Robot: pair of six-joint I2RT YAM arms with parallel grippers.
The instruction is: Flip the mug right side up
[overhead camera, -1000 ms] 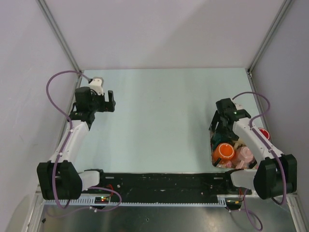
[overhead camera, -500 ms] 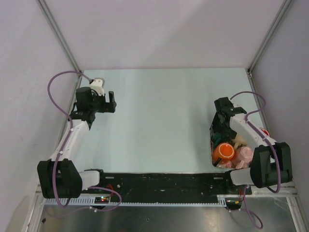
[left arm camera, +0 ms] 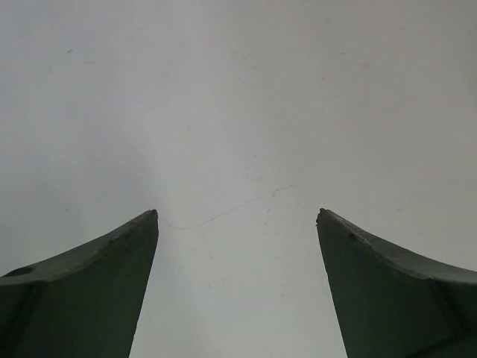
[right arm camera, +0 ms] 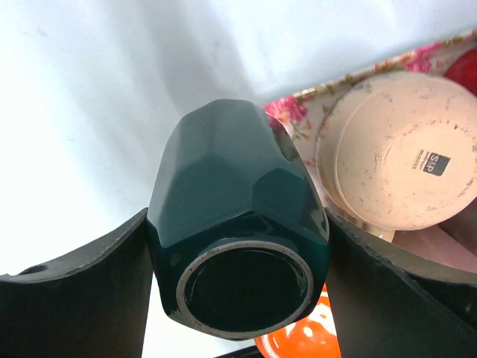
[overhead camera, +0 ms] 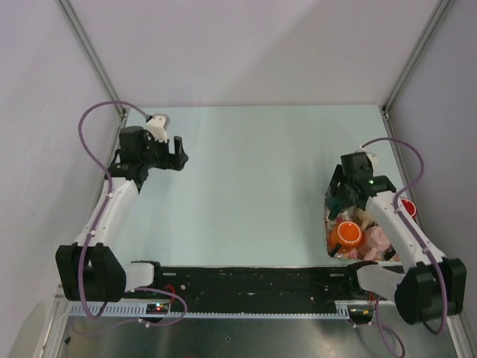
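Note:
A dark teal faceted mug (right arm camera: 231, 186) is held between the fingers of my right gripper (right arm camera: 237, 216), with its ringed base turned toward the wrist camera. In the top view the right gripper (overhead camera: 339, 195) holds the mug (overhead camera: 335, 203) at the left edge of the flowered bin (overhead camera: 329, 224), on the right of the table. My left gripper (overhead camera: 179, 153) is open and empty over the bare far left of the table. The left wrist view shows only its spread fingers (left arm camera: 112, 261) above the pale table top.
The flowered bin holds an orange mug (overhead camera: 345, 236), a pink cup (overhead camera: 377, 239) and a cream upturned mug (right arm camera: 402, 149). A red item (overhead camera: 406, 205) lies inside the bin, at its right side. Grey walls close in the left, back and right of the table.
My right arm has risen a little with the teal mug in its fingers. My left gripper has moved slightly right and up.

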